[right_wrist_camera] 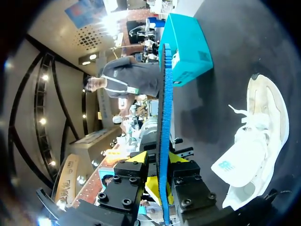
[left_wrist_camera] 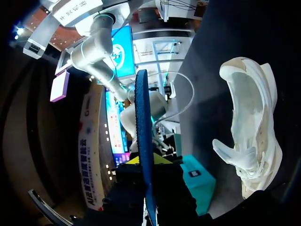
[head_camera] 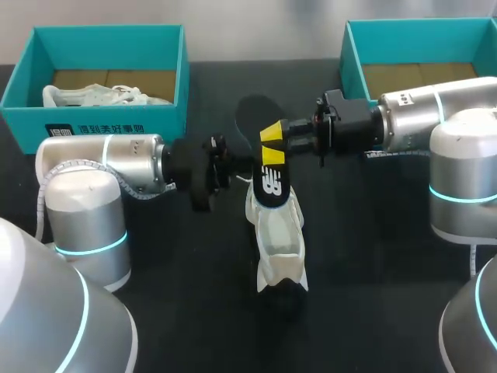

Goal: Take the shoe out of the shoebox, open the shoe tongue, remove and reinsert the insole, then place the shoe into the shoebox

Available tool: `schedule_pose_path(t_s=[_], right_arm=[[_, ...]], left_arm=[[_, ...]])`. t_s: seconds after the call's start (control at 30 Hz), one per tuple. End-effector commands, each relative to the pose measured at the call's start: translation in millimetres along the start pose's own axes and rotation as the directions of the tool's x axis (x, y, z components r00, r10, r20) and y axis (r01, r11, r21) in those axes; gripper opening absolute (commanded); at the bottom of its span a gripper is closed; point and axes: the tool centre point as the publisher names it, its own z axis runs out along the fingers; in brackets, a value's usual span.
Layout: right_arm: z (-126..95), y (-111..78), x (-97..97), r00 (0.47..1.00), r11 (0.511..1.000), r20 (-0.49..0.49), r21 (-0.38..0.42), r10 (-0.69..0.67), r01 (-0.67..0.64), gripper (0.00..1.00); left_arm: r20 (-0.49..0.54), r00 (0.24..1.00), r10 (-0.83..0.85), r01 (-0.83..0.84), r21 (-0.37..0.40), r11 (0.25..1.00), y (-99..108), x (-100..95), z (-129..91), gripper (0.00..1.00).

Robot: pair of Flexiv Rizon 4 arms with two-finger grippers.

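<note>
Above the table's middle a black insole (head_camera: 272,183) hangs over a white shoe (head_camera: 277,245) that lies on the dark table with its opening up. My right gripper (head_camera: 272,138) is shut on the insole's upper part, its yellow tips on either face. My left gripper (head_camera: 230,168) holds the insole's side edge. In the left wrist view the insole (left_wrist_camera: 143,141) runs edge-on, blue, out of the left gripper (left_wrist_camera: 145,165), with the shoe (left_wrist_camera: 251,141) beside it. In the right wrist view the insole (right_wrist_camera: 163,117) stands pinched in the right gripper (right_wrist_camera: 163,162), and the shoe (right_wrist_camera: 254,141) lies to one side.
A teal shoebox (head_camera: 109,116) at the back left holds another white shoe (head_camera: 101,95). A second teal shoebox (head_camera: 353,54) stands at the back right, behind my right arm. Bare black table lies around and in front of the shoe.
</note>
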Motion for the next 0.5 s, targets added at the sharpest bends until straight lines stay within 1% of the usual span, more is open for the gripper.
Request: schedule_pose_path(t_s=[0.03, 0.2, 0.33, 0.5], right_arm=[[3.0, 1.1, 1.8, 1.000, 1.000, 0.005, 0.001, -0.009, 0.009, 0.24], [3.0, 1.1, 2.7, 1.000, 1.000, 0.006, -0.005, -0.020, 0.020, 0.22], [1.0, 2.8, 2.1, 1.000, 0.999, 0.000, -0.021, -0.030, 0.030, 0.18], [-0.9, 5.4, 1.8, 0.999, 0.999, 0.002, -0.035, -0.035, 0.035, 0.20]], left_arm=[[-0.005, 1.000, 0.000, 0.000, -0.004, 1.000, -1.3, 0.5, 0.7, 0.00], [-0.004, 1.000, -0.001, 0.001, -0.002, 1.000, -3.1, 1.1, 0.3, 0.00], [0.000, 1.000, -0.003, 0.003, -0.003, 1.000, -5.2, 1.0, 0.6, 0.00], [0.010, 1.000, -0.002, 0.002, -0.012, 1.000, -7.5, -0.2, -1.1, 0.00]])
